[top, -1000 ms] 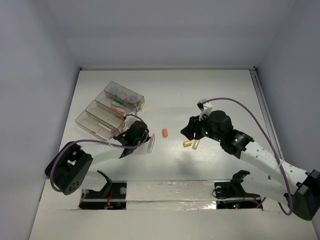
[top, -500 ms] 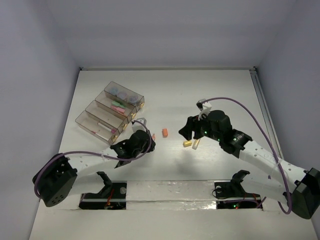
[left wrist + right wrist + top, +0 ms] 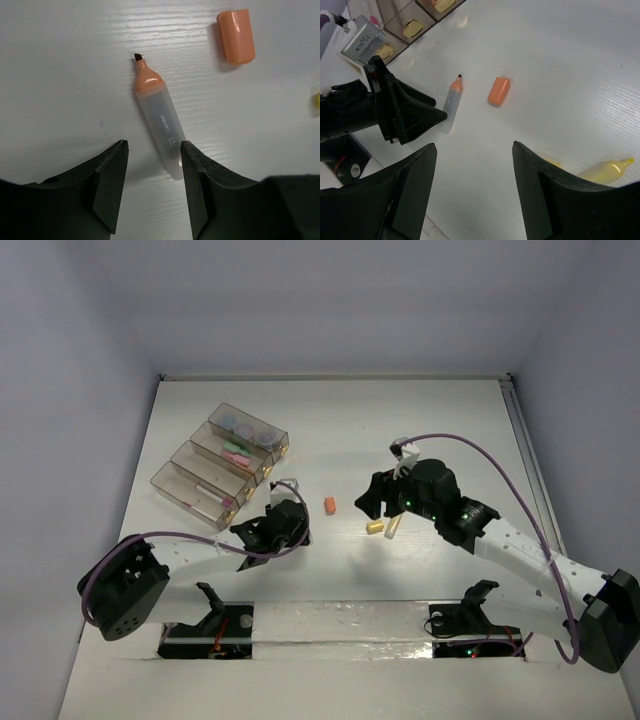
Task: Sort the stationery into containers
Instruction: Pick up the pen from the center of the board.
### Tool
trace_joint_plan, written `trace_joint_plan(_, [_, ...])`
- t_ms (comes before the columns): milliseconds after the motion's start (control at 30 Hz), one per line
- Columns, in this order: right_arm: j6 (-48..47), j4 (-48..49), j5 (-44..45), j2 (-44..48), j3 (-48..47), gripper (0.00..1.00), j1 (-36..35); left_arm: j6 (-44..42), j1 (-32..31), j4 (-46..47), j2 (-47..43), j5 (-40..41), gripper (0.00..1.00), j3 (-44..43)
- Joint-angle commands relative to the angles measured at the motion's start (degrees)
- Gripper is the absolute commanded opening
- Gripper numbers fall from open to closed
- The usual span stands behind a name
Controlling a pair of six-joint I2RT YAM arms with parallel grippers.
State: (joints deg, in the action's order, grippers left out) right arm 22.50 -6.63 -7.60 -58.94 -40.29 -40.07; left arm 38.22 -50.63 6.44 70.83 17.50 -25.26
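An uncapped orange highlighter [image 3: 160, 125] with a clear body lies flat on the white table. Its rear end sits between the fingers of my open left gripper [image 3: 152, 190], close to the right finger. The orange cap [image 3: 236, 36] lies apart, up and to the right. In the right wrist view the same highlighter [image 3: 451, 102] and cap [image 3: 498, 91] lie ahead of my open, empty right gripper [image 3: 475, 190]. A yellow highlighter [image 3: 607, 170] lies by its right finger. The four containers [image 3: 195, 462] stand in a row at the left, holding discs, pink sticks and a pen.
A yellow cap [image 3: 375, 527] lies beside the yellow highlighter [image 3: 393, 527] under the right arm. The two grippers, left gripper [image 3: 290, 525] and right gripper [image 3: 375, 502], face each other about a hand's width apart. The containers' ends [image 3: 402, 20] show at the top left.
My left gripper was shut and its fingers have opened. It has shifted back toward me, over the rear end of the orange highlighter. The right gripper has opened a little wider.
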Motion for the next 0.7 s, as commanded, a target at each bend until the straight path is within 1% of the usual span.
trace_joint_plan(0, [0.0,3.6,-0.8,-0.5,0.2,0.68,0.3,-1.8,-0.3,-0.4,1.9,1.7,0.44,-2.7])
trace_joint_plan(133, [0.2,4.0,-1.5,-1.2,0.3,0.68,0.3,-1.3,-0.9,-0.4,5.0,1.8,0.44,-4.0])
trace_joint_plan(467, [0.0,4.6,-2.2,-1.4,0.8,0.68,0.3,-1.1,-1.4,-1.3,7.7,2.7,0.44,-7.1])
trace_joint_plan(667, [0.0,5.1,-2.4,-1.9,0.9,0.68,0.3,-1.1,-1.4,-1.4,10.0,3.1,0.44,-7.3])
